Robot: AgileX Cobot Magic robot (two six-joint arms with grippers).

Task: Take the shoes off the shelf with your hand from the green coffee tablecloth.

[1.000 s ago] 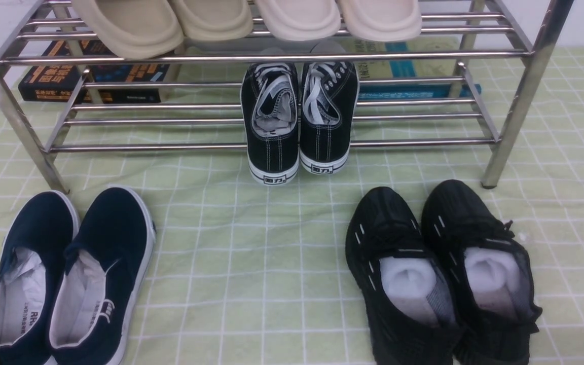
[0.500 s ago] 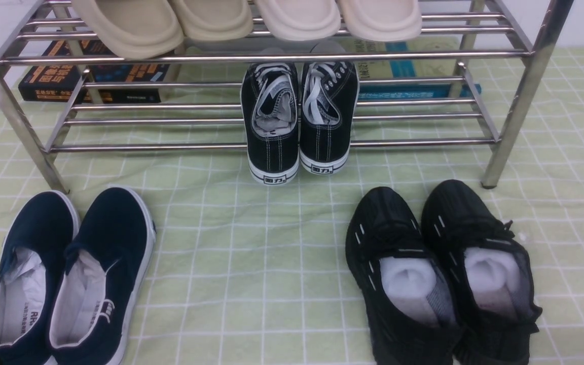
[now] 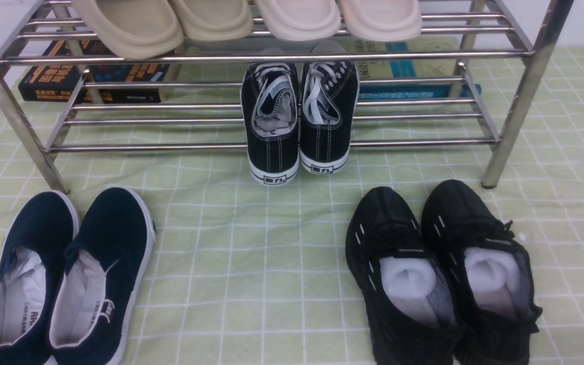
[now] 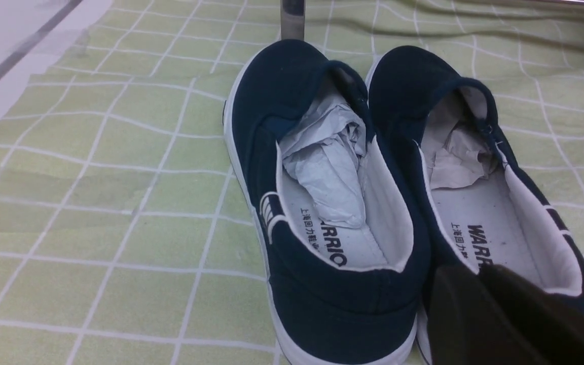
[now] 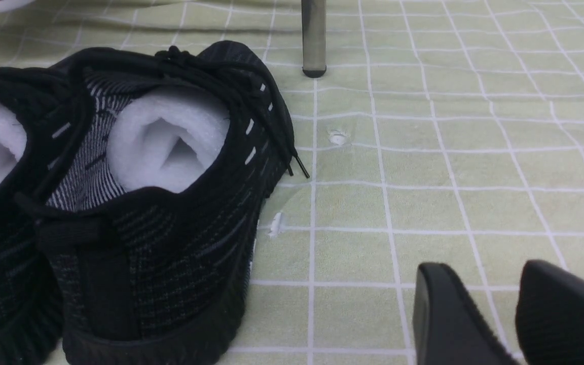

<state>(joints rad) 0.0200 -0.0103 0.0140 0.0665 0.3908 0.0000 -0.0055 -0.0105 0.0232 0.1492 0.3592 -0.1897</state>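
The navy slip-on shoes stand side by side on the green tablecloth at the front left, outside the silver shelf, toes toward its left leg. In the left wrist view both shoes show white lining, crumpled paper and "WARRIOR" print. My left gripper is shut and empty, hovering just behind the heel of one navy shoe and hiding part of its rim. My right gripper is open and empty above bare cloth, beside the black mesh trainers.
Black mesh trainers with white stuffing stand on the cloth at the front right. Black lace-up sneakers sit on the shelf's lower tier, heels over its front bar. Beige slippers lie on the top tier. Books lie behind the shelf.
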